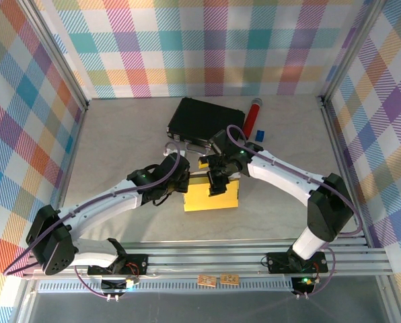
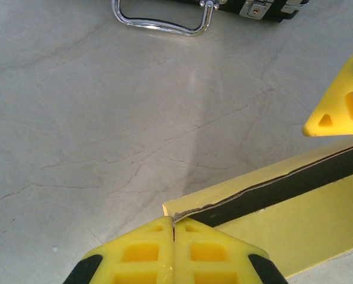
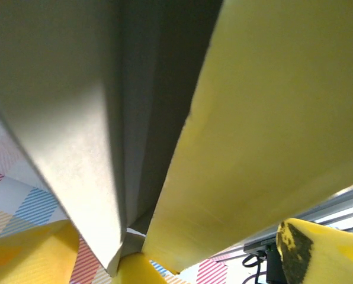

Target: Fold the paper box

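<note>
While the paper box (image 1: 217, 196) lies near the middle of the table (image 1: 120, 155), closer to the near edge than the black case (image 1: 200, 118), both arms are engaged with it. The long axis of the paper box runs left to right, roughly parallel to the near edge of the table.

The left gripper (image 1: 184, 186) sits at the left end of the paper box. In the left wrist view its jaws are pressed together, and the corner of the cardboard edge enters the seam between them, so it reads as pinching that corner.

The right gripper (image 1: 218, 180) approaches from the far side and sits over the far long edge, near its middle. In the right wrist view its fingers (image 3: 310, 248) stand spread, with a raised panel between them: whitish reverse face on one side, yellow face on the other. Whether either pad touches the panel cannot be determined.

The coming move most likely turns on this relation: the panel lies along the long axis, directly between the right jaws. The right arm is therefore the nearer one for the fold, while the left arm anchors the end.
</note>
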Robot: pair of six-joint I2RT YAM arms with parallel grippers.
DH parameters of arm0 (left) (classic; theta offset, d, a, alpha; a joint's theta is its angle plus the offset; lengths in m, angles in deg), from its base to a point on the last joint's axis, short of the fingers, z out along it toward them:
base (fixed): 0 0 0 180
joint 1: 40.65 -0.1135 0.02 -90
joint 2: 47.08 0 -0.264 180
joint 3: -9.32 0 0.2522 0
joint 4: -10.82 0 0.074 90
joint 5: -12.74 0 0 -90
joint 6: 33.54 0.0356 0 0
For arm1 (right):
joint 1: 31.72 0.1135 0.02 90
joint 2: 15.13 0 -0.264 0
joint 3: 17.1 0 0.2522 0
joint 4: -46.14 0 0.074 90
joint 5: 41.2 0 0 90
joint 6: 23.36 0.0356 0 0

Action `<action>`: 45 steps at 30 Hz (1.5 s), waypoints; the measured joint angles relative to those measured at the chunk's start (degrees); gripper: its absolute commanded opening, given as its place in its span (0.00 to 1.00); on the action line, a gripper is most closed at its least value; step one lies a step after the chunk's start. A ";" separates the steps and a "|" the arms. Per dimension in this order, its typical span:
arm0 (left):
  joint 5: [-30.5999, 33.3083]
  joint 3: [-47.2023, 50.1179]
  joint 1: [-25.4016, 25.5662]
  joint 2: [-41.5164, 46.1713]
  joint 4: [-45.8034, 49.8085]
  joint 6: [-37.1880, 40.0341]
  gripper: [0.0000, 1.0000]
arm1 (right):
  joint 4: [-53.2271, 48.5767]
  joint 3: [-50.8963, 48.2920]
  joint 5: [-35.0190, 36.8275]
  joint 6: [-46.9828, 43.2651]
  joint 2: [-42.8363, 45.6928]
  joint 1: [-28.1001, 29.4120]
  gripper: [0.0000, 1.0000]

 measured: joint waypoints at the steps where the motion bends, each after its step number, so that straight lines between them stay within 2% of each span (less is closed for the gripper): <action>1: 0.00 0.31 0.02 0.22 -0.28 -0.17 0.00 | 0.42 -0.15 0.15 0.13 0.00 -0.02 0.80; 6: -0.09 1.79 0.04 1.31 -1.11 -0.76 0.00 | 2.47 -0.83 0.61 0.42 0.00 -0.02 0.72; 9: -0.11 2.49 0.04 1.68 -2.01 -1.38 0.00 | 3.08 -1.18 0.61 0.24 0.00 0.00 0.64; 14: -0.24 3.15 0.04 1.90 -2.89 -2.97 0.00 | 3.61 -1.51 0.63 -0.20 0.00 -0.02 0.63; 17: -0.61 3.74 0.04 2.12 -3.58 -4.09 0.00 | 3.63 -1.81 0.59 -0.48 0.02 0.00 0.55; 22: -1.42 4.15 0.24 2.12 -3.61 -5.53 0.00 | 3.61 -2.60 0.07 -0.46 0.02 0.00 0.53; 25: -1.38 4.20 0.48 2.12 -3.61 -6.19 0.00 | 3.54 -2.82 -0.28 -0.52 0.02 0.00 0.40; 28: -1.42 4.50 1.03 2.12 -3.61 -6.54 0.00 | 3.63 -3.43 -0.33 -0.04 0.02 -0.02 0.37; 32: -1.36 4.81 1.55 2.12 -3.58 -7.10 0.00 | 3.63 -3.63 -0.31 0.11 0.02 0.00 0.24; 39: -0.22 4.81 1.57 1.09 -4.63 -7.21 0.00 | 4.07 -3.63 0.00 0.42 -0.13 -0.02 0.23; 45: 1.20 4.39 1.49 -3.13 -7.72 -6.73 0.00 | 4.50 -3.63 0.70 0.35 -1.66 -1.22 0.21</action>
